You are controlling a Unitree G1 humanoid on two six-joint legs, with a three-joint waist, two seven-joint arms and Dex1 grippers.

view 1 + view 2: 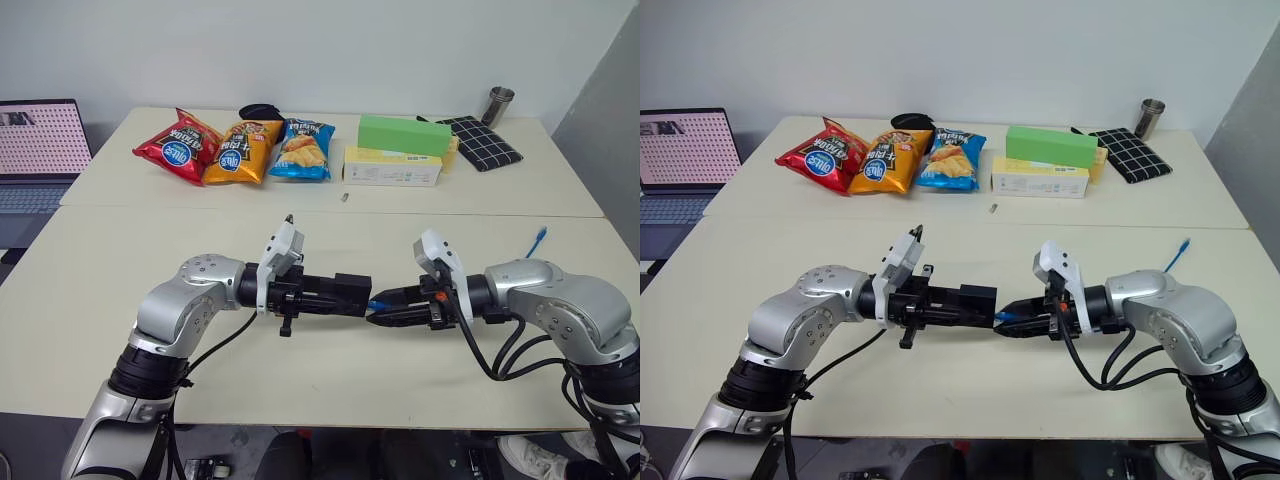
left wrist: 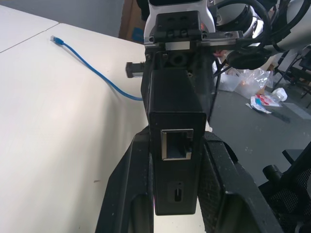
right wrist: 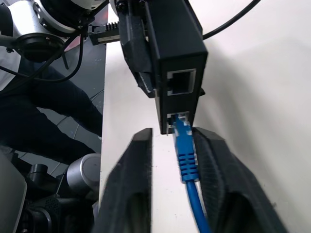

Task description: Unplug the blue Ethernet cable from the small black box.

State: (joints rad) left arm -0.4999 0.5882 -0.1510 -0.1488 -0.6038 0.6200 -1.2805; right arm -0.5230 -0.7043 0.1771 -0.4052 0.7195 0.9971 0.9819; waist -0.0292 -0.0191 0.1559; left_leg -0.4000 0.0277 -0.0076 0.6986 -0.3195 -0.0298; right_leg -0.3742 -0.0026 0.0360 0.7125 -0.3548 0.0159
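My left gripper is shut on the small black box, holding it level above the table's front half. The box has two ports on the face toward my right gripper. The blue Ethernet cable's plug sits in one port; the other is empty. My right gripper reaches in from the right, its fingers either side of the plug. One finger lies against the plug and the other stands a little off it. The cable trails over the table to its free end.
At the back of the table lie three chip bags, a green box on a yellow box, a black checked cloth and a metal cup. A laptop stands at the far left.
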